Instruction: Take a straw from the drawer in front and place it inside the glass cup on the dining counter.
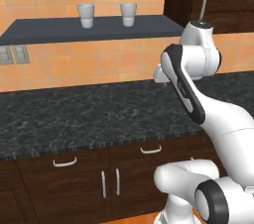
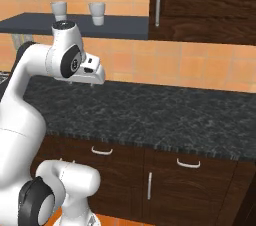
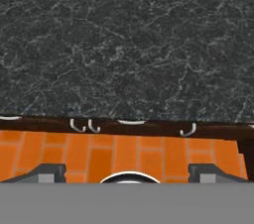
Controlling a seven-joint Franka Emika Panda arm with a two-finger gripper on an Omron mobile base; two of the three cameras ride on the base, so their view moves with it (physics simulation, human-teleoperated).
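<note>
My gripper [image 3: 128, 174] is open, its two dark fingertips [image 3: 49, 171] far apart with nothing between them. It hangs above the floor in front of the black speckled counter [image 1: 89, 114], looking straight down. Under that counter are three shut dark brown drawer fronts, one on the left [image 1: 64, 166], one in the middle and one on the right [image 1: 151, 154], each with a small curved silver handle [image 2: 102, 151]. I cannot tell which of them is the drawer of the task. The straw is hidden. The glass cup and the dining counter are out of view.
Two pale tumblers [image 1: 86, 15] stand on a dark wall shelf [image 1: 59, 28] over the counter. A tall dark cabinet [image 2: 205, 5] with a vertical handle rises at the right. Cabinet doors [image 1: 110, 183] with vertical handles sit below the drawers. The floor [image 3: 124, 153] is orange tile.
</note>
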